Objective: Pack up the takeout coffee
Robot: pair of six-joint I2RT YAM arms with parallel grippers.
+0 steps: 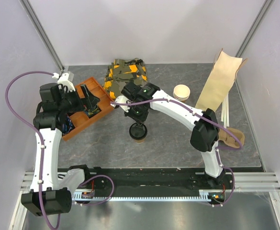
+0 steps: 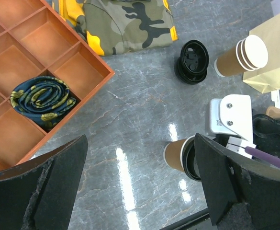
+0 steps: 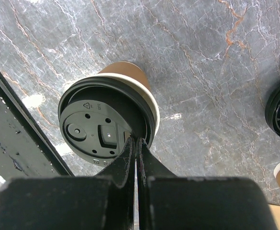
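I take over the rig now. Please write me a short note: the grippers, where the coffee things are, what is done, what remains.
Left gripper: open, empty, by the orange tray.
Right gripper: shut, fingertips on the lid rim of the takeout coffee, not gripping it.
Coffee stands upright mid-table, lid on. Paper bag at the table's far right, apart from it.
Done: cup lidded. Left: probably moving the coffee into the bag.

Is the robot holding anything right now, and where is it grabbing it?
Nothing looks held. The right gripper is shut, tips touching the lid rim of the takeout coffee. The left gripper is open, empty.
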